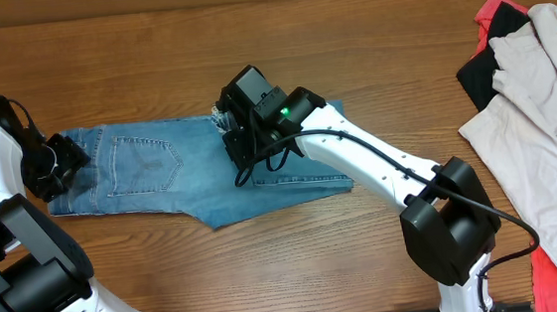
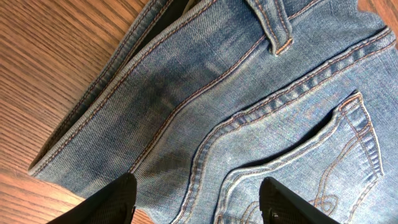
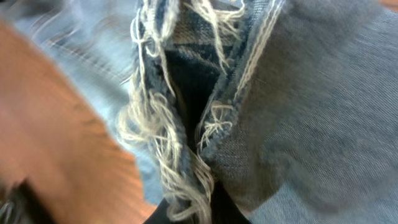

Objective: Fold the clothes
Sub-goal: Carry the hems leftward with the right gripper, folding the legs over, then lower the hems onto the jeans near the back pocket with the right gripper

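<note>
The light blue jeans (image 1: 150, 171) lie flat across the middle-left of the table, with the legs folded back toward the seat. My left gripper (image 1: 60, 163) is open, its fingers spread just above the waistband and the stitched back pocket (image 2: 298, 162) in the left wrist view (image 2: 199, 205). My right gripper (image 1: 239, 139) is shut on the frayed hems (image 3: 168, 130) of the legs and holds them over the middle of the jeans. The right wrist view (image 3: 193, 214) shows white fringe and denim pinched between the dark fingers.
A pile of other garments sits at the right edge: a beige one (image 1: 543, 105) on top, with black (image 1: 476, 76) and red (image 1: 494, 9) ones under it. Bare wooden table (image 1: 268, 276) lies in front of the jeans.
</note>
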### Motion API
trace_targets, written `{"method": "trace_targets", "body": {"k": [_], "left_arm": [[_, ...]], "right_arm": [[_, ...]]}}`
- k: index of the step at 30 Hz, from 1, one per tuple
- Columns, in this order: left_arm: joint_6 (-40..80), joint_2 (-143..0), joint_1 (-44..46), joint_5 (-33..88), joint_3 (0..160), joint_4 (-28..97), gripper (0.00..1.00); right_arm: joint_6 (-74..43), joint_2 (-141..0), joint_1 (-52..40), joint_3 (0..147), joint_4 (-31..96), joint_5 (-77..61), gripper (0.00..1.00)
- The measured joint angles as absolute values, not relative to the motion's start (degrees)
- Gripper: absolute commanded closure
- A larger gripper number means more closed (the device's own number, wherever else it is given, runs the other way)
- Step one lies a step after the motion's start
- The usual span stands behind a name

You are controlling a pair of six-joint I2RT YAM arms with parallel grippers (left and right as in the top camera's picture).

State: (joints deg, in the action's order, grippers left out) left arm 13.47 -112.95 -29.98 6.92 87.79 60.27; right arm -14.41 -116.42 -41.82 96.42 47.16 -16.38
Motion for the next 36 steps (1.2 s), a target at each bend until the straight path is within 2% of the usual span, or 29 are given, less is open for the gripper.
{"method": "trace_targets", "body": {"k": [1, 3, 5, 20, 25, 28, 31, 36], "left_arm": [[13.5, -112.9, -30.0, 6.9, 87.8, 60.3, 0.33], [13.5, -112.9, -30.0, 6.9, 87.8, 60.2, 0.33], [13.5, -112.9, -30.0, 6.9, 87.8, 60.2, 0.33], [13.5, -112.9, -30.0, 6.9, 87.8, 60.2, 0.3], [13.5, -112.9, -30.0, 6.9, 87.8, 60.2, 0.3], [13.5, -112.9, -30.0, 6.9, 87.8, 60.2, 0.3], [13.5, -112.9, -30.0, 6.9, 87.8, 60.2, 0.3], [13.5, -112.9, -30.0, 6.9, 87.8, 60.2, 0.3]], "right_arm": [[-13.0, -116.6, -41.8, 96.4, 46.7, -19.0, 0.65], [-10.2, -117.0, -42.0, 96.4, 45.6, -24.5, 0.64], [-9.1, -117.3, -42.2, 96.4, 45.1, -26.8, 0.55], [-7.7, -117.9, -40.5, 96.4, 50.2, -24.3, 0.54], [-7.5, -117.9, -40.5, 96.4, 53.4, -19.2, 0.51], [-7.4, -118.0, -40.5, 96.4, 53.6, -17.7, 0.44], [-7.3, -118.1, -40.7, 96.4, 53.6, -17.0, 0.43], [-7.3, -119.3, -42.4, 96.4, 51.9, -16.4, 0.35]]}}
